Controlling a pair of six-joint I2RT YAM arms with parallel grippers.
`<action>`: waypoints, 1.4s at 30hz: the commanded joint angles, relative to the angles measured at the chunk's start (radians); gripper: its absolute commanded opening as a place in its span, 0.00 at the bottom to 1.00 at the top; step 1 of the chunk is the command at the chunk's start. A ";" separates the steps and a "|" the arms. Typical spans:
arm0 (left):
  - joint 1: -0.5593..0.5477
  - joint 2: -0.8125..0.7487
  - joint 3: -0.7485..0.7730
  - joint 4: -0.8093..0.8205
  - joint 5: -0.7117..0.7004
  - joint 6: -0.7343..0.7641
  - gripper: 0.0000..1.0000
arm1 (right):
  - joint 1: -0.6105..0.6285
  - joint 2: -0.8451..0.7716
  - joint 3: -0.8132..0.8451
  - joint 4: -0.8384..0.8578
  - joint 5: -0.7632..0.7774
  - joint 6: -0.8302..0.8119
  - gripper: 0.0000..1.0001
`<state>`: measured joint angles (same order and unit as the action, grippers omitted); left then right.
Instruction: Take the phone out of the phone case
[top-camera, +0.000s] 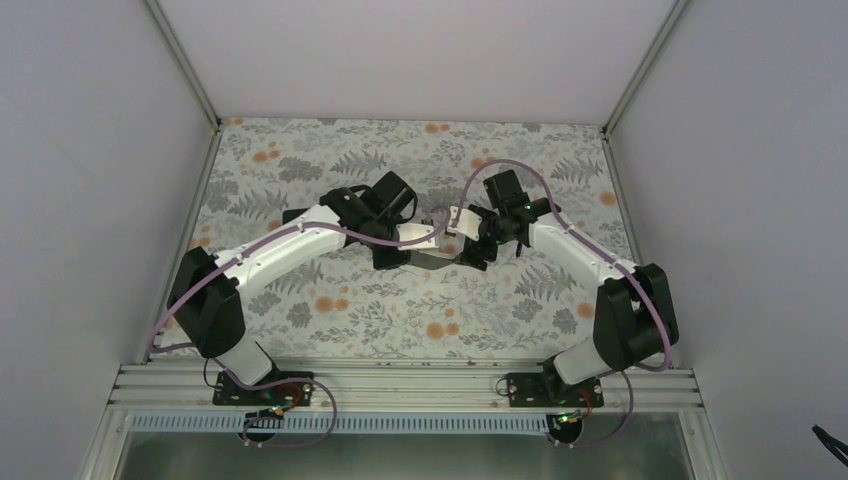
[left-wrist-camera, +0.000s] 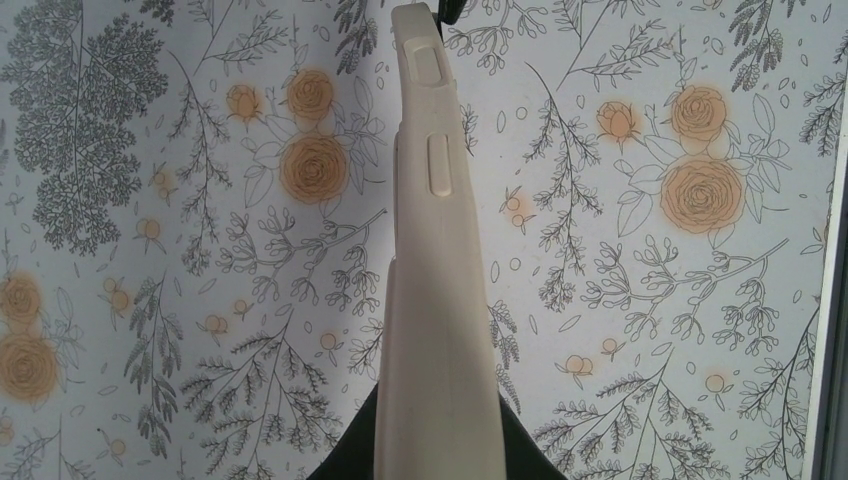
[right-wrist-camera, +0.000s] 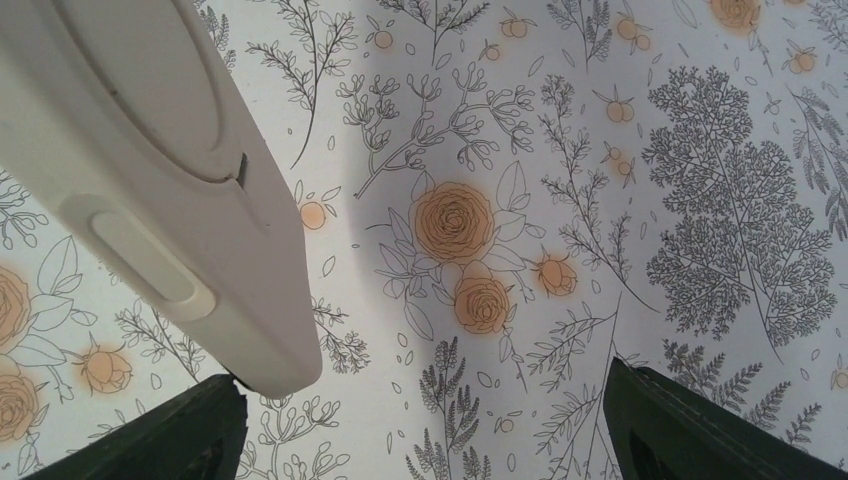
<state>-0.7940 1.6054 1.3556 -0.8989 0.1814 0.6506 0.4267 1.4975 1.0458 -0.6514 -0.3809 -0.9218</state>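
Grip check: L pincer (left-wrist-camera: 435, 452) is clamped narrow on phone case (left-wrist-camera: 436, 300), holding it in the air over mid counter (left-wrist-camera: 150, 330), side buttons toward its cam. R pincer (right-wrist-camera: 425, 430) gapes wide w/ nothing between its fingers; case's end sits near one finger, no hold yet. Phone isn't visible apart from case, prob. still inside, so removal is all left.

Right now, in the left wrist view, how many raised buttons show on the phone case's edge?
2. A short upper button near the phone case tip, and a longer lower button farther down the edge. Other edges are hidden; more may exist.
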 joint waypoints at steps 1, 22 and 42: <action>-0.004 -0.009 0.042 0.022 0.030 0.006 0.02 | 0.011 0.013 -0.006 0.035 -0.010 0.020 0.91; -0.020 -0.031 0.032 0.008 0.076 0.016 0.02 | 0.010 0.101 0.070 0.113 0.058 0.038 0.91; -0.045 -0.010 0.047 -0.015 0.178 0.021 0.02 | 0.024 0.148 0.211 0.106 0.022 0.065 0.91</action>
<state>-0.7933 1.6035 1.3628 -0.8997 0.1490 0.6357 0.4324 1.6451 1.1820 -0.6704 -0.3008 -0.9073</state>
